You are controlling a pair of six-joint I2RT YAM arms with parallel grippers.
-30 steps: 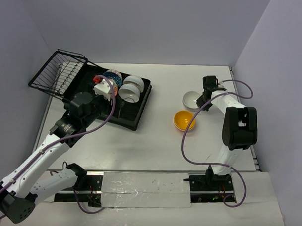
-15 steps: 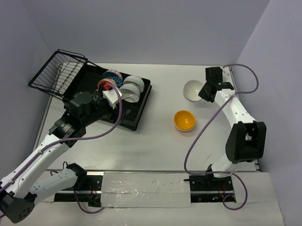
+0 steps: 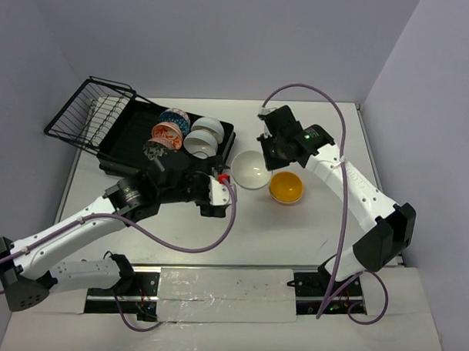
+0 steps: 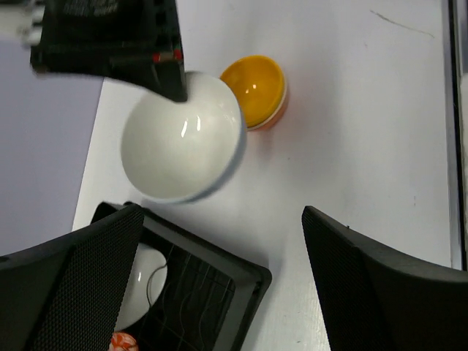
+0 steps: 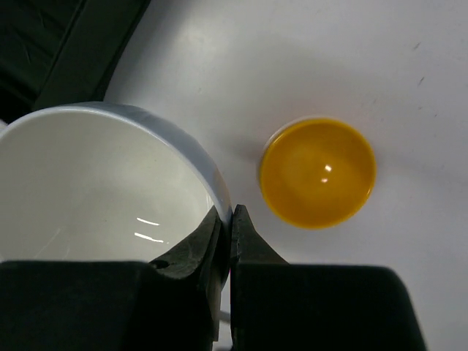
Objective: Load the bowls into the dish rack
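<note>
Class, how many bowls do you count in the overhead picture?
7: blue, pink, grey and two white bowls in the dish rack; one white bowl in the right gripper; a yellow bowl on the table, perhaps hiding another.

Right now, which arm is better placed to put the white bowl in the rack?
Right, I think: the right gripper grips the white bowl by its rim, beside the rack. The left gripper is open and holds nothing.
</note>
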